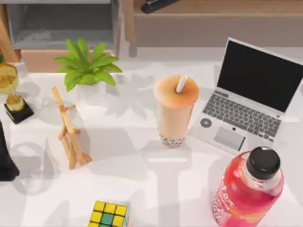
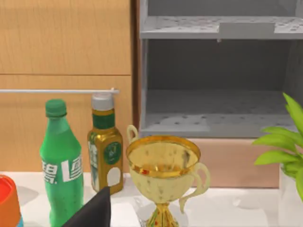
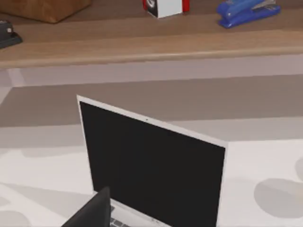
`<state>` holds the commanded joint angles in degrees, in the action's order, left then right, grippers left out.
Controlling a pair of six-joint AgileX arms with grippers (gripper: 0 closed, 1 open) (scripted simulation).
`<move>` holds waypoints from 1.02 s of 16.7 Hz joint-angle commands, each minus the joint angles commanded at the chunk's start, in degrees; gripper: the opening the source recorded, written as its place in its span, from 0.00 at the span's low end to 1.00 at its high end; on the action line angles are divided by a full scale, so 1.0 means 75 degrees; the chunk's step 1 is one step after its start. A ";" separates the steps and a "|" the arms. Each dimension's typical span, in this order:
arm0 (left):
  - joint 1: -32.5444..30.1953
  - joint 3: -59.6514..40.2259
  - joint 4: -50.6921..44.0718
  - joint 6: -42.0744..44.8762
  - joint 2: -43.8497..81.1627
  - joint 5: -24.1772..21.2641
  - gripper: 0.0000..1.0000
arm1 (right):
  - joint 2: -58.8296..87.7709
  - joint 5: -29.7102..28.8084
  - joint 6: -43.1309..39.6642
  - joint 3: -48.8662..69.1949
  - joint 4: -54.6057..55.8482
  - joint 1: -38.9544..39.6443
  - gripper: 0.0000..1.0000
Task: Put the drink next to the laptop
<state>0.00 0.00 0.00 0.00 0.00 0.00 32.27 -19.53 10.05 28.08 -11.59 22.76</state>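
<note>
- Top view: the drink [image 1: 175, 111] stands upright on the white table [image 1: 142, 189], just beside the laptop [image 1: 246, 99], at its left front corner; whether they touch I cannot tell.
- Drink: clear plastic cup tapering downward, pale orange-beige liquid, dark pearls at the base, round sealed orange top, white straw [image 1: 181, 83] rising from it. Long axis vertical; the straw tips slightly toward the table's back right.
- Laptop: silver-grey shell, open, flat black screen, grey keys, grey trackpad [image 1: 229, 138]. It sits skewed, screen toward the back right, keyboard edge facing front left.
- Also from above: pink-red bottle [image 1: 248, 191] with black cap, front right; leafy green plant [image 1: 87, 64] in a white pot, back left; slim wooden easel-like stand [image 1: 69, 128]; gold trophy [image 1: 12, 92] on a black base at the left edge; multicoloured puzzle cube [image 1: 110, 214] at the front edge.
- Left wrist view adds a green soda bottle [image 2: 61, 175], a gold-labelled bottle [image 2: 105, 151], the shiny trophy cup [image 2: 163, 163], and a grey open shelf unit [image 2: 218, 71] against wood panelling.
- Right wrist view: laptop screen [image 3: 151, 165] face on; behind, a wooden ledge with a blue stapler [image 3: 246, 10].
- Left gripper [image 2: 94, 210] and right gripper [image 3: 92, 210]: only a dark tip of each visible; jaw state cannot be told.
</note>
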 joint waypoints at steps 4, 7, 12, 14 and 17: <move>0.0000 0.0000 0.0000 0.0000 0.0000 0.0000 1.00 | 0.3431 -0.1446 0.1303 0.2341 -0.0812 0.1880 1.00; 0.0000 0.0000 0.0000 0.0000 0.0000 0.0000 1.00 | 0.5505 -0.2331 0.2395 0.3457 -0.1228 0.3071 1.00; 0.0000 0.0000 0.0000 0.0000 0.0000 0.0000 1.00 | 0.7597 -0.3258 0.3999 0.4362 -0.1524 0.4397 1.00; 0.0000 0.0000 0.0000 0.0000 0.0000 0.0000 1.00 | 0.8168 -0.3513 0.4530 0.4574 -0.1562 0.4793 1.00; 0.0000 0.0000 0.0000 0.0000 0.0000 0.0000 1.00 | 0.8660 -0.3743 0.5036 0.4738 -0.1573 0.5173 1.00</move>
<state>0.00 0.00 0.00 0.00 0.00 0.00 97.22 -47.60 47.82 63.62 -23.39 61.56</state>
